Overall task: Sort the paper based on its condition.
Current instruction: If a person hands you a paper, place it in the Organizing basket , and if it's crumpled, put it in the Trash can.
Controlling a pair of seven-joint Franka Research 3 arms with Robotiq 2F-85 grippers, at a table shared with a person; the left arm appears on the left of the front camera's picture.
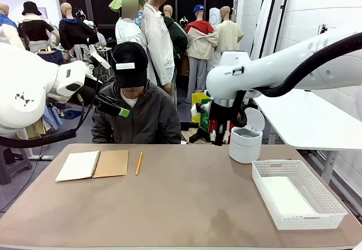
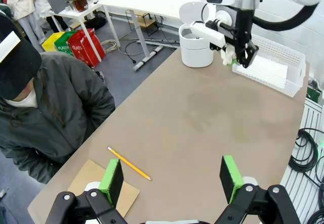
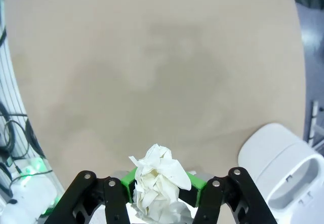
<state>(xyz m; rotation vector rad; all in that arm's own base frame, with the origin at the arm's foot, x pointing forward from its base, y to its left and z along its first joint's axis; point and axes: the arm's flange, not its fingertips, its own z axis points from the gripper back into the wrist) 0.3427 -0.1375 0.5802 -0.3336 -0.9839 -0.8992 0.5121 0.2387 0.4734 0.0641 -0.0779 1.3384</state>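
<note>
In the right wrist view we lose the lower part of the crumpled paper (image 3: 159, 181) behind the right tool (image 3: 161, 189) and the bottom edge, and the white bin (image 3: 283, 171) is cut by the right edge. From the front, we can tell that the basket (image 1: 297, 193) holds a sheet. The left wrist view crops the notebook (image 2: 98, 186) behind the left tool (image 2: 172, 181).
</note>
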